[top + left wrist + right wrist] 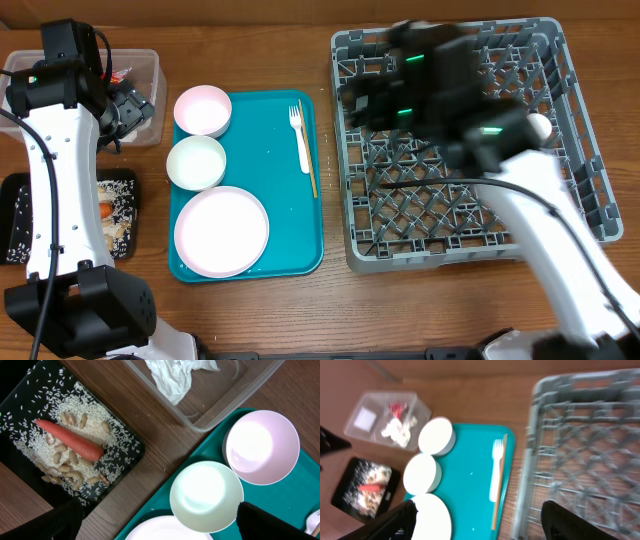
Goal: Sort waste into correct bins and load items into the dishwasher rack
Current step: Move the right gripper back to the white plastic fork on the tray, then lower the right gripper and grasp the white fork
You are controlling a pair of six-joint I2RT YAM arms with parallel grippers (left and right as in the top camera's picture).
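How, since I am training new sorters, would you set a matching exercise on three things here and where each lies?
Things:
1. carrot
2. crumpled napkin
3. fork

Places:
A. on the teal tray
B. on the black tray, among rice
C. in the clear tub

Pairs: 1-B, 2-C, 3-A
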